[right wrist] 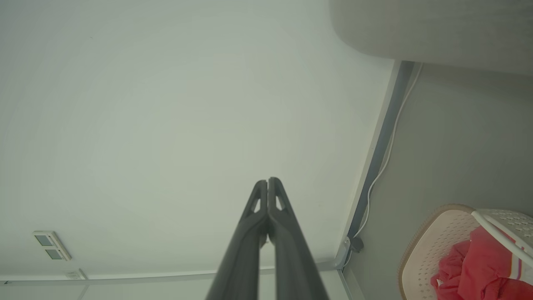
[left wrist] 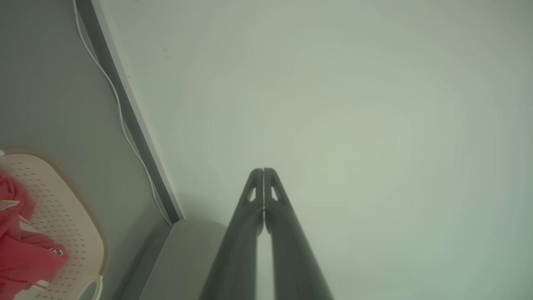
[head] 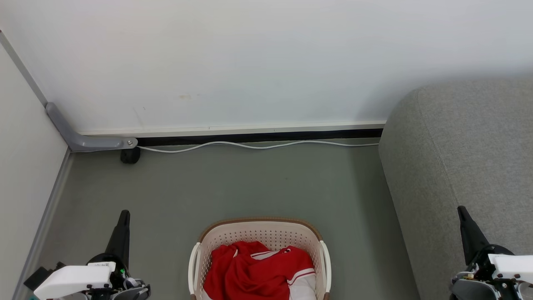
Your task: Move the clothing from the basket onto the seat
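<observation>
Inspection from the remote station. A pale wall (head: pixel 250 62) closes off the far side, and a grey-green floor (head: pixel 250 187) runs up to it.

The seat (head: pixel 458 166), a large grey upholstered sofa with a rounded corner, stands on my right against the wall. No garment lies on the part of it that I can see.

The laundry basket (head: pixel 266 235) sits on the floor directly ahead, between my two arms and apart from the sofa. The clothing (head: pixel 250 275), crumpled bright red sports fabric with white striped trim on one piece, lies heaped inside it, below the brown rim.

The left hand (head: pixel 123 216) is raised to the left of the basket with its fingers pressed together, empty. The right hand (head: pixel 461 210) is raised in front of the sofa's side, likewise closed and empty. Both wrist views look at the wall.

A thin white cable (head: pixel 258 146) runs along the skirting.

Finding: the task stands at its start, with nothing grasped. As I judge it, the next move calls for opening one hand, tipping it down over the basket and pinching a raised fold of the red fabric.
</observation>
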You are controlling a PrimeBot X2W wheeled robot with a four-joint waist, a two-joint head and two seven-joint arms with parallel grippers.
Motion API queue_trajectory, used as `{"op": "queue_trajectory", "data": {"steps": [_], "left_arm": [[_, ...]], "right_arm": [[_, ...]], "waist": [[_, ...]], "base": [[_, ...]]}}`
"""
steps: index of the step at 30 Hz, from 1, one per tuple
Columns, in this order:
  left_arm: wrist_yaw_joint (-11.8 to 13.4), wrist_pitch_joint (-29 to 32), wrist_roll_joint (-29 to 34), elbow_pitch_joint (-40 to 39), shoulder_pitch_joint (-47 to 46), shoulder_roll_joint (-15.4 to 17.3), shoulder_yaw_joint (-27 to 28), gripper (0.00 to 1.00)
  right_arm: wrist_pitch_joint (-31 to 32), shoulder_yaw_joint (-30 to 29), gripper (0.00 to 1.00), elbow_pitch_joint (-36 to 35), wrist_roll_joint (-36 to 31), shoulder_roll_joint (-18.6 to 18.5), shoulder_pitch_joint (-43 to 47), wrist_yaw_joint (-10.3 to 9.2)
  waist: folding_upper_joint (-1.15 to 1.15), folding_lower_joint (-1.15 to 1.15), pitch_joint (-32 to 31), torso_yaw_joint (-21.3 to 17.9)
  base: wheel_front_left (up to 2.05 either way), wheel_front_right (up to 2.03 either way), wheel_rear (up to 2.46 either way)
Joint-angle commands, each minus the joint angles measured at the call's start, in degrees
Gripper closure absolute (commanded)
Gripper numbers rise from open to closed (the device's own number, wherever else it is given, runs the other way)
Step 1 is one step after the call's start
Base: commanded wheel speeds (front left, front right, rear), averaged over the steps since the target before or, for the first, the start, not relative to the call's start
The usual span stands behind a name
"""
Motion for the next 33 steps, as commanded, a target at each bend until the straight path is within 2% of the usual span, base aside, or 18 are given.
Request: {"op": "queue_trajectory", "data": {"steps": [1,33], "left_arm": [[-0.4,0.3,-0.2,-1.6,-3.3,0.6,1.8,1.0],[-0.4,0.3,-0.2,-1.6,-3.3,0.6,1.8,1.0]], "right_arm": [[0.4,1.1,1.0,-1.8,0.7,-0.8,-2.1,0.24],[0.4,1.1,1.0,-1.8,0.7,-0.8,-2.1,0.24]], "waist": [[0.0,0.0,0.0,0.0],[0.0,0.0,0.0,0.0]], "base": [[0.0,0.0,0.0],[0.0,0.0,0.0]]}}
